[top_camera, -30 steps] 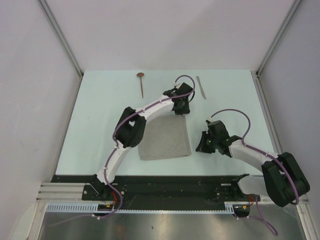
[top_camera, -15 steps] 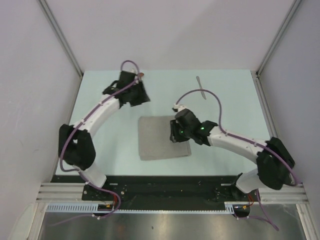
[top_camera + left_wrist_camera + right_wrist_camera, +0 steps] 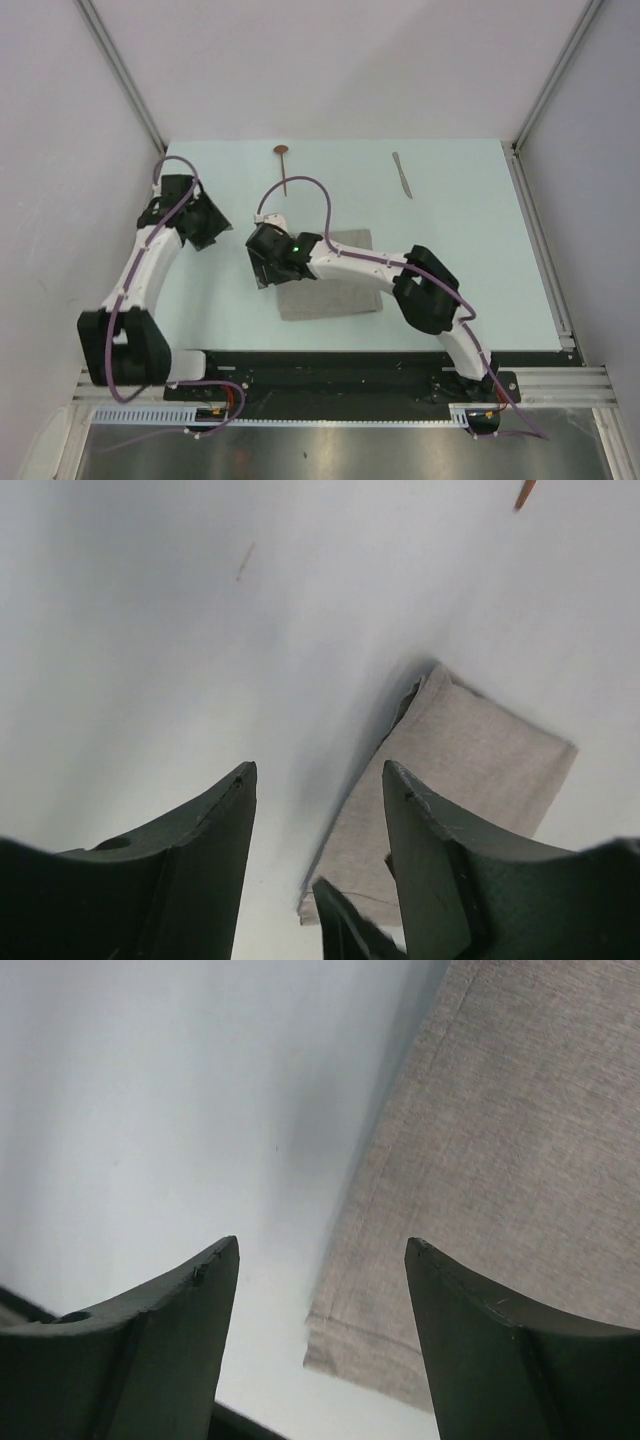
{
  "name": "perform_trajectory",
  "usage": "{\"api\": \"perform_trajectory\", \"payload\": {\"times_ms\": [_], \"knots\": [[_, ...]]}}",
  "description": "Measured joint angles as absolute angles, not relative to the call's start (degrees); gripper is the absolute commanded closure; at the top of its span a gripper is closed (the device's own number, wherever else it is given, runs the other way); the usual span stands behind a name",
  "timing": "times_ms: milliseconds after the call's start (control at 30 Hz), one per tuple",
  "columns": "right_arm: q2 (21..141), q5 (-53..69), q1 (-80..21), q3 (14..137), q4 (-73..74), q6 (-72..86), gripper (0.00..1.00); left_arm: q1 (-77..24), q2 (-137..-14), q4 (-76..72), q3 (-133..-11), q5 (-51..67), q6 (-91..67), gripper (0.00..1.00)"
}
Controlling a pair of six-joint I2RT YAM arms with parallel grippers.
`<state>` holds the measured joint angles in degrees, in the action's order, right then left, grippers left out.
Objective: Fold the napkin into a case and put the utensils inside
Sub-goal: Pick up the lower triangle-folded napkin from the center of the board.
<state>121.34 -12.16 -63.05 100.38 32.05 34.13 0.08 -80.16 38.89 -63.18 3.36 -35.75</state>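
Pale blue-green bench, seen from above, with white walls on three sides and both arms bolted at its near edge. The left arm rose along the left side of the bench, and the right arm reached leftward across the middle. The napkin, a grey-beige woven cloth, lay flat on the bench near the centre, folded into a rectangle. Its stacked layers showed at one corner in the right wrist view, and the right arm crossed above its far part. The left fingers hung over bare bench well to the left of the napkin. In the left wrist view these fingers stood apart with the bench surface and a corner of the napkin seen between them, and the rest of the napkin lay beyond them to the right. The right fingers were over the napkin's left edge. In the right wrist view these fingers stood wide apart, one over bare bench and the other over the cloth; whether either touched the surface could not be told. The knife, slender and silver-grey, lay on the bench at the far side, right of centre. The spoon lay at the far side, left of centre, its copper-brown bowl farthest away and its dark handle pointing near. Both lay outside the napkin and well apart from each other.
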Motion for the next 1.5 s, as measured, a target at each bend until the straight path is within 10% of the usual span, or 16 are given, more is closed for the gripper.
{"api": "perform_trajectory", "payload": {"times_ms": [867,1133,1500], "knots": [[139.76,-20.4,-63.96,121.73,49.95,40.34,0.56,1.67,-66.74,37.89,-54.37,3.64,-41.6,0.4],[139.94,-22.39,-63.99,121.6,51.09,40.93,0.99,1.67,-66.74,37.89,-54.37,3.6,-41.63,0.37],[131.17,-17.98,-62.5,105.95,38.39,37.36,1.0,1.63,-69.56,33.65,-50.89,9.41,-39.64,0.3]]}}
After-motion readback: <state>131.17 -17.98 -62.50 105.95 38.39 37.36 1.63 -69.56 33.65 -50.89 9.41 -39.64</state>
